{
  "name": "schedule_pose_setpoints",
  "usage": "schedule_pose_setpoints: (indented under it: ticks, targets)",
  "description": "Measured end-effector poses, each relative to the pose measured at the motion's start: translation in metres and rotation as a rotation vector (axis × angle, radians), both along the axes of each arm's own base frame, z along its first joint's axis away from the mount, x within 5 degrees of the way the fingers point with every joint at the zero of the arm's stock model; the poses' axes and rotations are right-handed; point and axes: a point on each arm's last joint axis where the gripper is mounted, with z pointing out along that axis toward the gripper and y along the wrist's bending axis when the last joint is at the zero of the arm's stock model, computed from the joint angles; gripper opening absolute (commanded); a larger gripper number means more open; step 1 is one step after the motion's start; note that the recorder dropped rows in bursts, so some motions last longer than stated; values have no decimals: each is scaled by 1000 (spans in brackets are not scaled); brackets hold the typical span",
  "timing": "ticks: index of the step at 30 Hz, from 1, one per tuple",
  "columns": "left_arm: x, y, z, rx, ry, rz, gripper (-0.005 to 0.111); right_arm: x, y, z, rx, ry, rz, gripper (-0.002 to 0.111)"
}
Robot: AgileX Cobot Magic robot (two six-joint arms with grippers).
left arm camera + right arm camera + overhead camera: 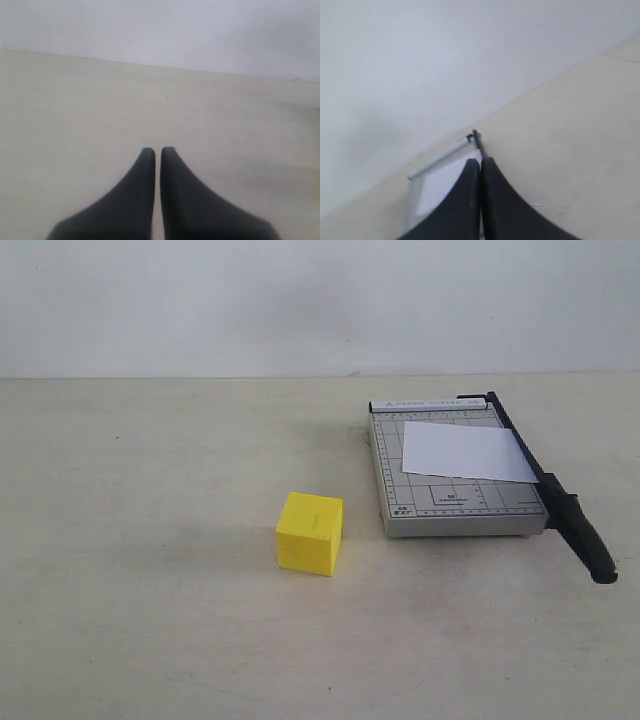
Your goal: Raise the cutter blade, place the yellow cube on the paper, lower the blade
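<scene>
The yellow cube (309,532) rests on the table, left of the grey gridded board (455,498). On that board lies the white paper (465,452). The black cutter blade (548,486) lies down along the board's right edge, its thick handle reaching past the front. Neither arm shows in the exterior view. My left gripper (157,150) is shut over bare table, nothing between its fingers. The right gripper (480,161) is shut too; beyond it I see the paper (440,186) and the blade's far end (477,139).
The beige table (150,540) spreads wide to the left and front of the cube. A pale wall (300,300) stands behind it. The blade handle (590,540) overhangs the board toward the front right.
</scene>
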Motion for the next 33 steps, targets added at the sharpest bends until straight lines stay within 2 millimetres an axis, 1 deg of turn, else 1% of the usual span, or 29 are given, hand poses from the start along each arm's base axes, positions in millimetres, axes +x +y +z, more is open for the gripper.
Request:
schedule_pose_setpoints:
  ticks: [2, 4, 7, 9, 11, 12, 13, 14, 15, 16, 17, 19, 20, 21, 22, 23, 24, 26, 27, 30, 33]
  targets:
    - [0, 0, 0, 0, 0, 0, 4, 0, 1, 2, 147, -28, 1, 0]
    - [0, 0, 0, 0, 0, 0, 4, 0, 1, 2, 213, -37, 3, 0]
    - [0, 0, 0, 0, 0, 0, 4, 0, 1, 3, 245, -47, 1, 0]
    - [0, 0, 0, 0, 0, 0, 4, 0, -3, 9, 243, -117, -28, 0]
    - [0, 0, 0, 0, 0, 0, 4, -4, -12, 25, 224, -309, -108, 0]
    - [0, 0, 0, 0, 0, 0, 4, -11, -19, 39, 205, -483, -183, 0]
    - [0, 0, 0, 0, 0, 0, 4, -15, -24, 47, 194, -582, -236, 0]
    - [0, 0, 0, 0, 0, 0, 4, -19, -28, 57, 188, -654, -285, 0]
    - [0, 0, 0, 0, 0, 0, 4, -21, -32, 72, 164, -701, -337, 0]
    - [0, 0, 0, 0, 0, 0, 4, -18, -34, 83, 133, -691, -360, 0]
    - [0, 0, 0, 0, 0, 0, 4, -13, -33, 97, 54, -654, -374, 0]
    - [0, 0, 0, 0, 0, 0, 4, 14, -31, 119, -152, -452, -345, 0]
    - [0, 0, 0, 0, 0, 0, 4, 30, -29, 123, -234, -346, -310, 0]
    - [0, 0, 0, 0, 0, 0, 4, 56, -27, 125, -339, -176, -234, 0]
    - [0, 0, 0, 0, 0, 0, 4, 78, -25, 120, -395, -42, -165, 0]
    - [0, 0, 0, 0, -2, 0, 4, 95, -23, 116, -440, 68, -89, 0]
    - [0, 0, 0, 0, -2, 0, 4, 115, -18, 111, -482, 202, 30, 0]
    - [0, 0, 0, 0, -2, 0, 4, 147, -12, 93, -493, 421, 222, 0]
    - [0, 0, 0, 0, -2, 0, 4, 159, -8, 87, -483, 512, 316, 0]
    - [0, 0, 0, 0, -2, 0, 4, 182, -1, 76, -416, 703, 516, 0]
    - [0, 0, 0, 0, -2, 0, 4, 196, 1, 64, -363, 828, 603, 0]
